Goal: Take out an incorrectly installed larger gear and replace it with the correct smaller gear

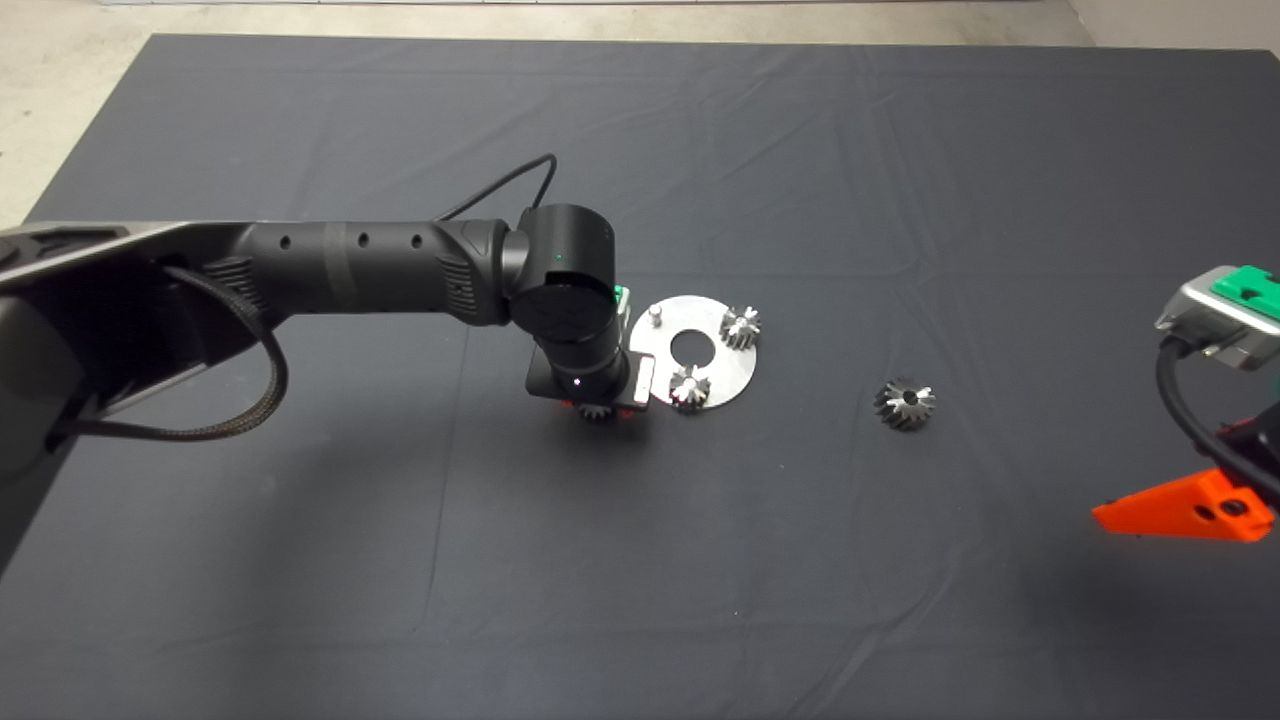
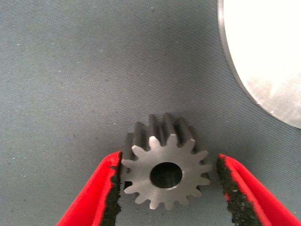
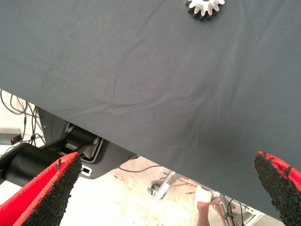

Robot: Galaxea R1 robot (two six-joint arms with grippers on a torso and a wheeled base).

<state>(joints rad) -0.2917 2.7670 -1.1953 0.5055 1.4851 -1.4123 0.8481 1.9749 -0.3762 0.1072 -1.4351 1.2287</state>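
The smaller gear (image 2: 165, 175), bright silver with a flat pale face and a round centre hole, lies flat on the mat just off the rim of the round silver plate (image 1: 735, 375). My left gripper (image 2: 169, 160) is down over it with one finger on each side. One pad touches its teeth, the other stands a sliver away. In the head view the wrist hides most of this gear (image 1: 597, 410). The larger gear (image 1: 905, 403), dark grey, lies alone on the mat to the right of the plate. My right gripper (image 1: 1190, 512) waits open at the right edge.
The plate carries two small gears with glinting tops (image 1: 740, 327) (image 1: 690, 387), a bare peg (image 1: 655, 315) and a centre hole. Its rim shows in the left wrist view (image 2: 268, 52). The right wrist view shows a gear (image 3: 205, 7) and the mat's edge with floor beyond.
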